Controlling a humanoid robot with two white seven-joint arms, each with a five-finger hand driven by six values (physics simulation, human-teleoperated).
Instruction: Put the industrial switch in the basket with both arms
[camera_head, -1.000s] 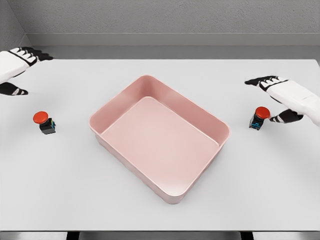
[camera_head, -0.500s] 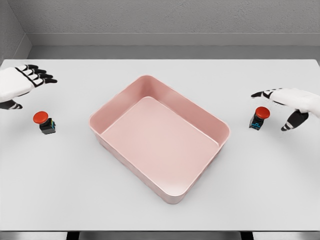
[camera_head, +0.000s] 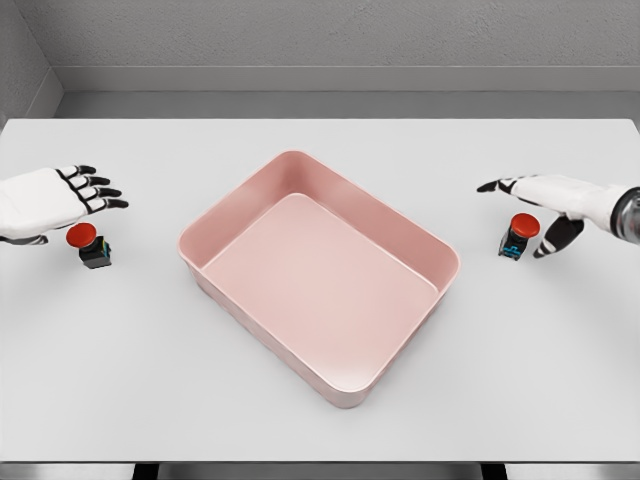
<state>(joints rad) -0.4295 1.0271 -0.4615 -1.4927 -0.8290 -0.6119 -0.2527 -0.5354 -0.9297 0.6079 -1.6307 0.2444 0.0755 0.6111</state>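
The left hand (camera_head: 48, 198) is hovering, fingers spread and empty, just above a red-capped switch (camera_head: 88, 243). The pink basket (camera_head: 318, 273) is sitting mid-table. The right hand (camera_head: 550, 195) is arching, fingers splayed, over the second switch (camera_head: 519, 234). No writing is legible.

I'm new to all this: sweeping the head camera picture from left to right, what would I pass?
Left hand → left red-button switch → pink basket → right red-button switch → right hand, all on the white table.
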